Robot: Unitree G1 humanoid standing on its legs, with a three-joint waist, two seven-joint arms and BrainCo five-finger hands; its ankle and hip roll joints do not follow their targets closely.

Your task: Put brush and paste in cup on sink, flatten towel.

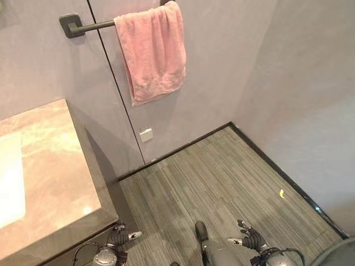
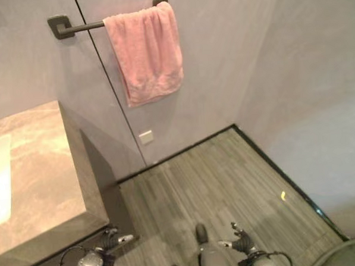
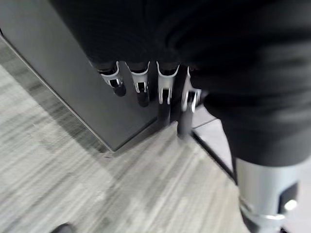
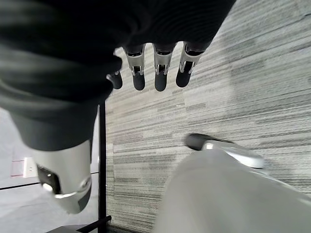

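A pink towel (image 1: 152, 51) hangs bunched on the right end of a dark wall bar (image 1: 91, 25), its lower edge uneven. The marble sink counter (image 1: 54, 175) stands at the left, with the pale basin (image 1: 4, 184) at the view's edge. My left hand (image 1: 120, 236) hangs low beside the counter's dark front corner, with relaxed straight fingers (image 3: 141, 87) holding nothing. My right hand (image 1: 251, 239) hangs low over the floor at the lower right, and its fingers (image 4: 160, 73) are also straight and empty.
The counter's dark cabinet side (image 3: 73, 87) is close to my left hand. A small white wall plate (image 1: 146, 134) sits below the towel. Grey striped floor (image 1: 215, 178) runs to a dark skirting, with a yellow speck (image 1: 281, 193) on it. A grey rounded rim (image 1: 344, 252) shows at the lower right corner.
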